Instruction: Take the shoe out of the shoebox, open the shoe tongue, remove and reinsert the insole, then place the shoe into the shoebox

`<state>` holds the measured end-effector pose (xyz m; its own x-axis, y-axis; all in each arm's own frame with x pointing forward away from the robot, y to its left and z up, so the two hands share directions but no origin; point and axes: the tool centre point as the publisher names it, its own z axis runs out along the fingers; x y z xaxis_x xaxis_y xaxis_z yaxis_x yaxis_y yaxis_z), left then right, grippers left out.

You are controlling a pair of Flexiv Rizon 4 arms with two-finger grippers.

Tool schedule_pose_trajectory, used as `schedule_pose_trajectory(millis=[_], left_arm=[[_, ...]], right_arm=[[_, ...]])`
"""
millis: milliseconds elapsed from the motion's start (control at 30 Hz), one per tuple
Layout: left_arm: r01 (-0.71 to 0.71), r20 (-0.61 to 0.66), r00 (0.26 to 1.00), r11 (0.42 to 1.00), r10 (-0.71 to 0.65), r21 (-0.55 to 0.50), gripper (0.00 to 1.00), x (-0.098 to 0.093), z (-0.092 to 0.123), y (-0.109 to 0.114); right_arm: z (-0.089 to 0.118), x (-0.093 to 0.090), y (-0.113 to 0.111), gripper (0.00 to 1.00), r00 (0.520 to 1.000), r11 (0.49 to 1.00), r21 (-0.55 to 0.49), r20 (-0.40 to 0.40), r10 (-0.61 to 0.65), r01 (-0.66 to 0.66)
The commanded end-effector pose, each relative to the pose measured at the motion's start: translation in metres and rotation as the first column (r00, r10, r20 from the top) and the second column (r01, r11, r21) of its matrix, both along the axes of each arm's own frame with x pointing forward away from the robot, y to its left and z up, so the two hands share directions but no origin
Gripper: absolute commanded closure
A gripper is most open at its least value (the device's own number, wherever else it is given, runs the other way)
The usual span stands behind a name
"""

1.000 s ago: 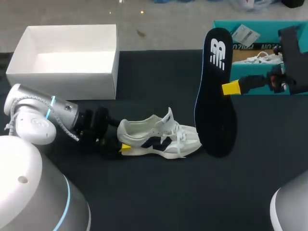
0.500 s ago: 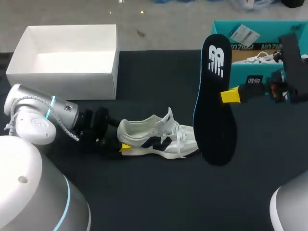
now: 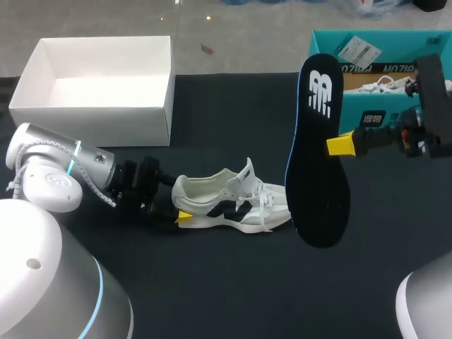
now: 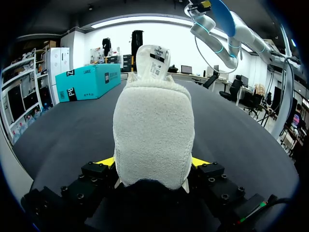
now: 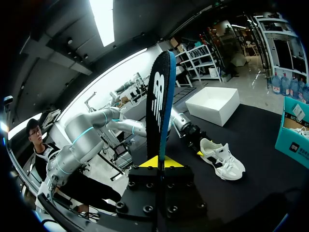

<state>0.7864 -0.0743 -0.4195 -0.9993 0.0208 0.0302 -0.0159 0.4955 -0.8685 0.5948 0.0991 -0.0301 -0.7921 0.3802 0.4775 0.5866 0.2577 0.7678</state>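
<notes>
Insole (image 3: 318,176) looks light and floppy, pinched mid-edge in the right jaws at the shoe's (image 3: 233,205) three o'clock. Left jaws clamp the soft heel (image 4: 153,130).

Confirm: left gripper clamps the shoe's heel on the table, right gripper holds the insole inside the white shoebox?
No: head view shows the right gripper holding the insole in the air beside the toe of the shoe, outside the white shoebox. Left gripper does clamp the heel.

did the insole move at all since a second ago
Yes. The insole, held in the right gripper, has shifted away from the teal box toward the robot; its lower end now reaches past the toe of the shoe.
</notes>
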Motion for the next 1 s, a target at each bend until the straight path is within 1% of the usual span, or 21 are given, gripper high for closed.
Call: schedule_pose_trajectory(millis=[33, 100, 300, 500, 733, 800, 1000], left_arm=[[0.009, -0.016, 1.000, 0.999, -0.009, 0.030, 0.00, -0.001, 0.003, 0.002], [0.005, -0.017, 1.000, 0.999, -0.004, 0.037, 0.00, -0.002, 0.004, 0.004], [-0.019, -0.027, 0.999, 0.993, 0.023, 0.115, 0.00, -0.004, 0.006, 0.009], [-0.020, -0.005, 1.000, 0.979, 0.022, 0.201, 0.00, -0.009, 0.019, 0.017], [-0.037, -0.026, 0.998, 0.936, 0.049, 0.350, 0.00, -0.007, 0.029, 0.024], [-0.041, -0.045, 0.997, 0.908, 0.065, 0.417, 0.00, -0.007, 0.032, 0.025], [-0.041, -0.045, 0.997, 0.908, 0.065, 0.417, 0.00, -0.007, 0.032, 0.025]], right_arm=[[-0.001, 0.002, 0.003, 1.00, 1.000, 1.000, -0.001, -0.003, 0.001, -0.001], [-0.001, 0.002, 0.003, 1.00, 1.000, 1.000, -0.001, -0.003, 0.001, -0.001], [-0.001, 0.002, 0.003, 1.00, 1.000, 1.000, -0.001, -0.003, 0.001, -0.001], [-0.001, 0.002, 0.003, 1.00, 1.000, 1.000, -0.001, -0.003, 0.001, -0.001], [-0.001, 0.002, 0.003, 1.00, 1.000, 1.000, -0.001, -0.003, 0.001, -0.001], [-0.001, 0.002, 0.003, 1.00, 1.000, 1.000, -0.001, -0.003, 0.001, -0.001], [-0.001, 0.002, 0.003, 1.00, 1.000, 1.000, -0.001, -0.003, 0.001, -0.001]])
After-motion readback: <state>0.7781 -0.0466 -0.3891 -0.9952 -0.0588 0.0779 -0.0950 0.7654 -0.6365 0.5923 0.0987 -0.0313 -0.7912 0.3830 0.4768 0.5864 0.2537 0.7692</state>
